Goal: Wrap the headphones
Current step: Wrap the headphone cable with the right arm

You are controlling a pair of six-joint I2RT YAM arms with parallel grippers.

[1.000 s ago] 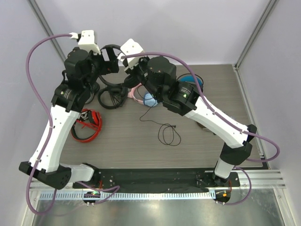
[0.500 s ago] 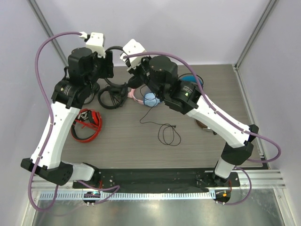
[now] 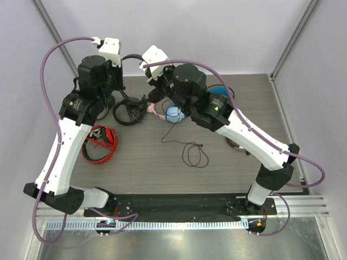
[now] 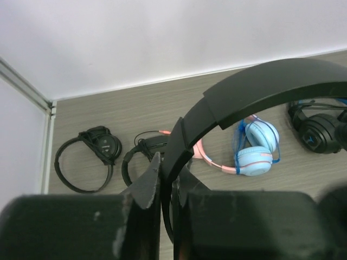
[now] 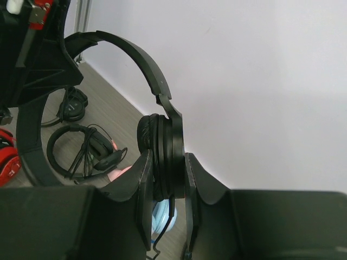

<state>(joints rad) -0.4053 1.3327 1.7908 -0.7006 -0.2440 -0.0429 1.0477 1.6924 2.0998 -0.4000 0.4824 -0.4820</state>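
Left end effector closed on the headband

Within the last second it went from wide open to clamped on the thin band of the headphones. Its wrist had swung slightly right, toward the right end effector gripping the earcup.

1 cam overhead — 2 wrist cams share headphones close-up.

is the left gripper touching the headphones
Touching. Left wrist view: the left gripper is shut on the headphones, both fingers pressed against the band.
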